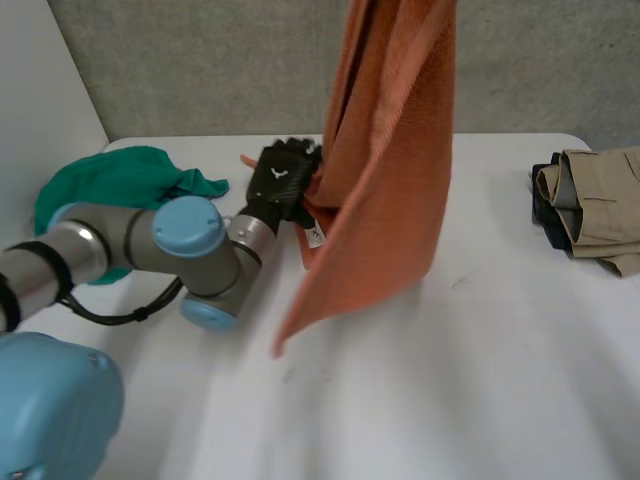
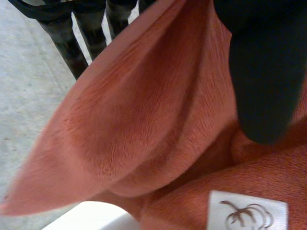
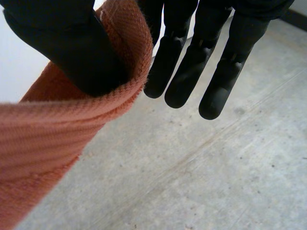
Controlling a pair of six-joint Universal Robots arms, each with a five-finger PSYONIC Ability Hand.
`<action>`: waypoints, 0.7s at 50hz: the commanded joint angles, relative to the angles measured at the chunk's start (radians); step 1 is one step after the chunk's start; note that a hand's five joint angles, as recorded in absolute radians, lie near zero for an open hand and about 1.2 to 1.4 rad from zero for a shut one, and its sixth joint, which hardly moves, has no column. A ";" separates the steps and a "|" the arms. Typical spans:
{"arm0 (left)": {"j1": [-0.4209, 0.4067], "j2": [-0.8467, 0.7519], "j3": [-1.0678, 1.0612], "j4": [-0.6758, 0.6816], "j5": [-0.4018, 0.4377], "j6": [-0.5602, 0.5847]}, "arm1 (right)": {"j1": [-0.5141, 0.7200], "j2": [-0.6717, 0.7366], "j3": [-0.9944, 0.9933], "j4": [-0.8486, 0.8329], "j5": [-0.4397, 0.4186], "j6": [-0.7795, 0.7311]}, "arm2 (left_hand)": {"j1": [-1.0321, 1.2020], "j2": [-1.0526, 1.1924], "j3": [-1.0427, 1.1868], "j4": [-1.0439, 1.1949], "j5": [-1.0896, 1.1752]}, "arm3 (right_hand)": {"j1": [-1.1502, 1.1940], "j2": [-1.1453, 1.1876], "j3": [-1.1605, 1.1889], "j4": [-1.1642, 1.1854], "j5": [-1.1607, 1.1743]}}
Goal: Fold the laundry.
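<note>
Your right hand [image 3: 62,48] has the hem of an orange towel [image 1: 390,170] curled round its thumb and, as far as can be seen, nipped between the thumb and the nearest finger. The other fingers [image 3: 192,72] stand straight and a little apart beyond the cloth. From that hold the towel hangs in a long, narrow drape above the white table [image 1: 480,350], at 12 o'clock in the head view. Its lowest corner hangs free above the table near the centre. Your left hand [image 1: 283,180] is at the towel's hanging edge, towards 10 o'clock, just beside a white label [image 2: 247,211] sewn into the hem. Whether this hand has closed on the cloth cannot be told. A bunched green cloth [image 1: 120,185] lies on the table at 9 o'clock, and folded khaki trousers [image 1: 595,205] lie at 3 o'clock, both well apart from the towel. Judging by its ribbed pile and soft folds, the towel is limp and fairly light. Its surface looks grippy rather than slippery, it will sag wherever it is unsupported, and it is in no way fragile. The firmest places to hold look like the stitched hem and the corners. A second grip on the hem near the label, level with the first, should let you spread it flat for folding.
</note>
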 commanded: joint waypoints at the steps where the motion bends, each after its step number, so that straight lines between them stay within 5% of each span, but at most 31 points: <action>1: -0.010 -0.080 0.111 -0.036 -0.065 0.002 | -0.014 -0.024 -0.009 0.010 0.008 0.027 | 1.054 1.058 1.067 1.072 1.066 | 0.254 0.215 0.203 0.195 0.240; 8: 0.069 0.073 0.023 -0.086 -0.184 0.031 | -0.117 -0.024 -0.011 0.033 0.044 0.025 | 1.054 1.058 1.067 1.072 1.066 | 0.254 0.215 0.203 0.195 0.240; 13: 0.201 0.374 -0.249 -0.084 -0.080 0.034 | -0.226 -0.015 -0.011 0.068 0.054 0.025 | 1.054 1.058 1.067 1.072 1.066 | 0.254 0.215 0.203 0.195 0.240; 19: 0.243 0.685 -0.434 -0.104 0.103 0.029 | -0.313 0.011 -0.002 0.122 0.054 0.019 | 1.054 1.058 1.067 1.072 1.066 | 0.254 0.215 0.203 0.195 0.240; 26: 0.280 0.951 -0.597 -0.176 0.129 0.038 | -0.387 0.108 0.012 0.270 0.044 -0.007 | 1.054 1.058 1.067 1.072 1.066 | 0.254 0.215 0.203 0.195 0.240; 35: 0.284 0.904 -0.698 -0.268 0.131 0.098 | -0.378 0.341 0.048 0.392 0.055 -0.126 | 1.054 1.058 1.067 1.072 1.066 | 0.254 0.215 0.203 0.195 0.240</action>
